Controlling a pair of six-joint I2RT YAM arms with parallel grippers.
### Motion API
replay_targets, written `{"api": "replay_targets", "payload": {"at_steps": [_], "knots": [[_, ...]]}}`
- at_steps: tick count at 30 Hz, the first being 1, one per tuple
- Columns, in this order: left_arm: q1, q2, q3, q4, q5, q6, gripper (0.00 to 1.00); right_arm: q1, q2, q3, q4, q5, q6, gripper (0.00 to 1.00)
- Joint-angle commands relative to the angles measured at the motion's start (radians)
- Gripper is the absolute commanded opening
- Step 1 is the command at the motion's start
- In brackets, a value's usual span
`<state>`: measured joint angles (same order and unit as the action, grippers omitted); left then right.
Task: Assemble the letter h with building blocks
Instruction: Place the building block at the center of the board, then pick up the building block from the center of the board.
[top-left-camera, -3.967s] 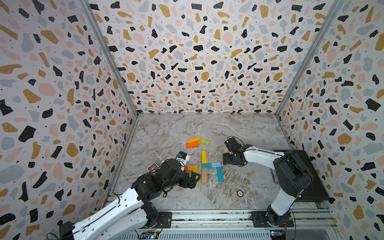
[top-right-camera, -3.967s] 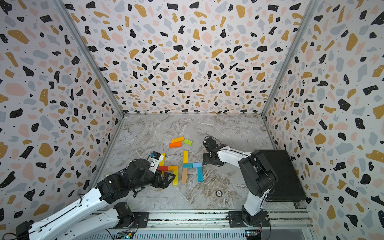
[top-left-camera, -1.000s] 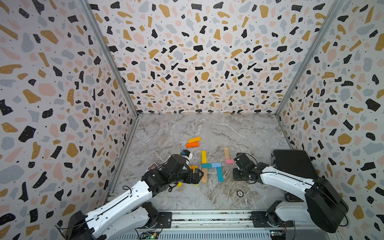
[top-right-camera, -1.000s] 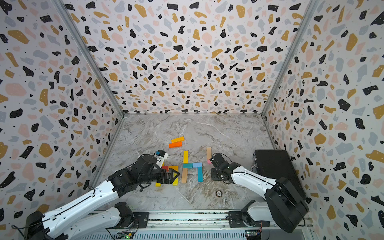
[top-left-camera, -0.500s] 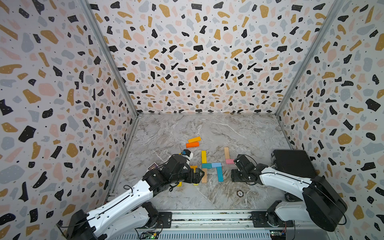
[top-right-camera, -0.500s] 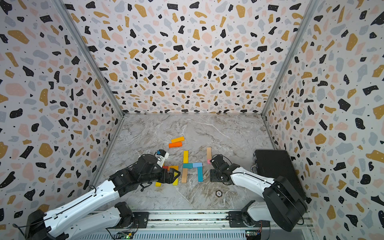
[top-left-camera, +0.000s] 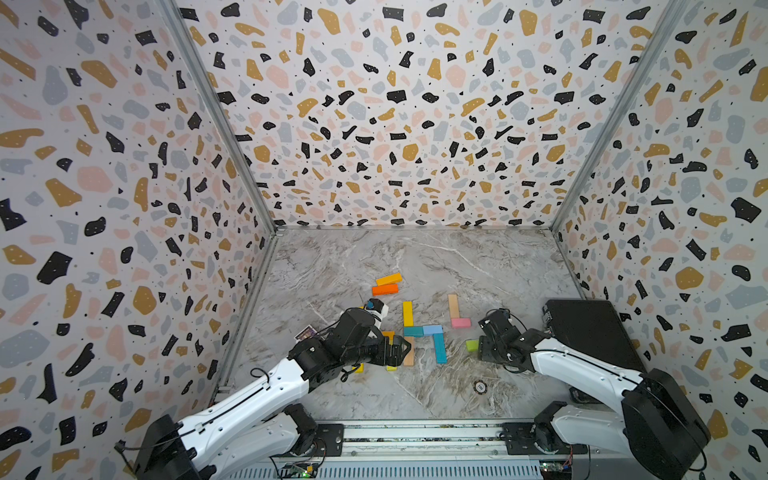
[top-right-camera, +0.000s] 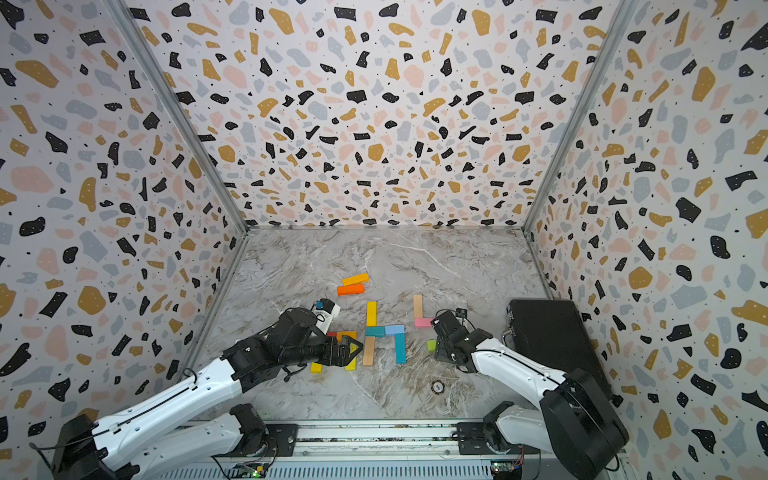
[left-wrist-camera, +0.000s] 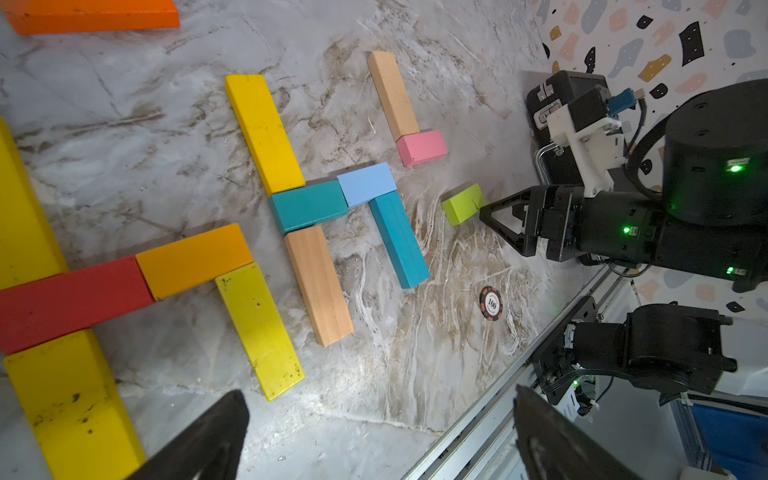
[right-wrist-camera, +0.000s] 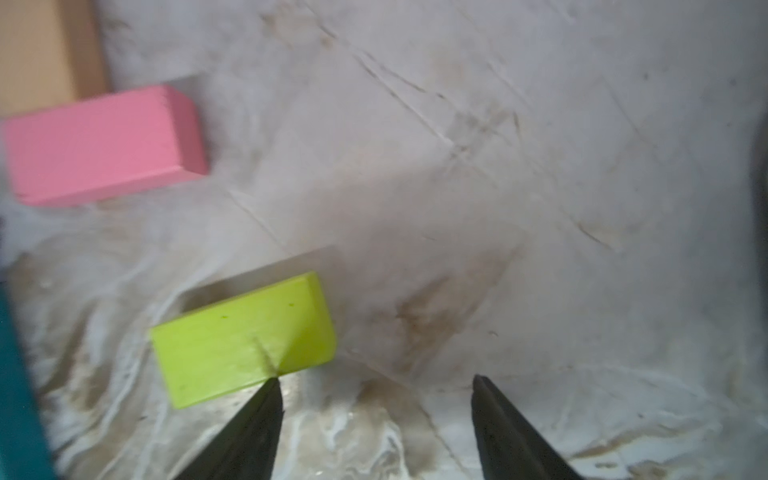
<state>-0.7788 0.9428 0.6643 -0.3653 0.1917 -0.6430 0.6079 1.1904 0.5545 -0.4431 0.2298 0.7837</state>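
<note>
A small green block lies flat on the marble floor, below the pink block and plain wood bar. My right gripper stands open and empty; the green block sits just off one fingertip, outside the jaws. In the middle, a yellow bar, teal block, light blue block, teal bar and wood bar form an h. My left gripper hangs wide open over a yellow, red and orange group.
Two loose orange bars lie further back. A black case stands by the right wall behind my right arm. A poker chip lies near the front rail. A small card is by the left arm.
My right gripper's jaws have opened, and the green block now lies free on the floor by its fingertip. The left arm has stayed where it was.
</note>
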Motion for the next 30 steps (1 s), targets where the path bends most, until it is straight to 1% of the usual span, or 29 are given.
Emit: {"api": "replay_targets", "payload": {"at_steps": [1, 5, 7, 10, 14, 20, 30], "knots": [[0.008, -0.020, -0.010, 0.018, 0.008, 0.006, 0.99, 0.001, -0.026, 0.019, 0.077, -0.110, 0.007, 0.77], [0.009, -0.048, -0.019, 0.014, 0.001, 0.006, 0.99, 0.001, 0.028, 0.085, 0.052, -0.191, -0.067, 0.80], [0.009, -0.056, -0.021, 0.005, -0.001, 0.009, 0.99, 0.001, 0.083, 0.135, -0.013, -0.199, -0.122, 0.82], [0.009, -0.063, -0.022, -0.003, -0.006, 0.012, 0.99, -0.001, 0.134, 0.171, -0.077, -0.178, -0.171, 0.83], [0.009, -0.073, -0.023, -0.008, -0.010, 0.014, 0.99, -0.003, 0.150, 0.172, -0.081, -0.179, -0.189, 0.85], [0.009, -0.077, -0.019, -0.014, -0.014, 0.015, 0.99, -0.014, 0.198, 0.193, -0.097, -0.173, -0.198, 0.85], [0.009, -0.077, -0.017, -0.017, -0.017, 0.015, 0.99, -0.025, 0.234, 0.185, -0.046, -0.175, -0.202, 0.79]]}}
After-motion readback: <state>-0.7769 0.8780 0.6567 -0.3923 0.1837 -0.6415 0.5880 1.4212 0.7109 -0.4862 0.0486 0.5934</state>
